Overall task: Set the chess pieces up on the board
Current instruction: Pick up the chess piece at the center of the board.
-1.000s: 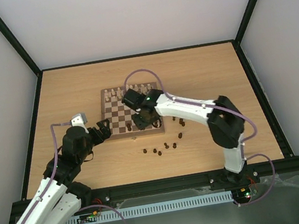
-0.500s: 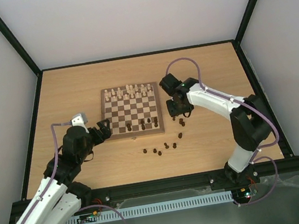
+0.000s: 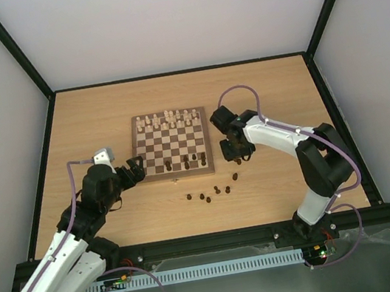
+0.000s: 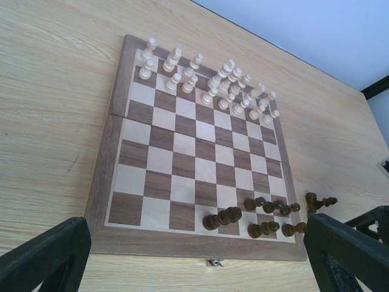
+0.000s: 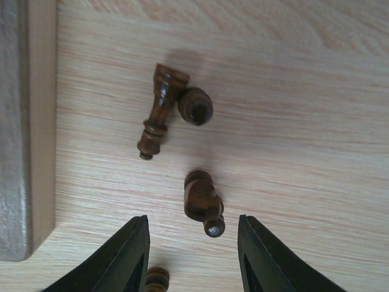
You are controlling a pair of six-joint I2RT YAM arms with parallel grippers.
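On the tabletop point(image 3: 87, 126) I see the board point(image 3: 172, 146), with the left gripper point(image 3: 133, 170) at its near-left corner, fingers fully released and empty. The right gripper point(image 5: 192, 255) hangs just right of the board, fingers parted, grasping nothing. A few dark chess pieces point(image 4: 222, 218) stand on the near-right squares. The rest lie loose on the tabletop, one toppled just ahead of the right fingertips.

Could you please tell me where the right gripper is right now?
In the top view, the right gripper hangs over the tabletop just right of the board, above fallen dark chess pieces.
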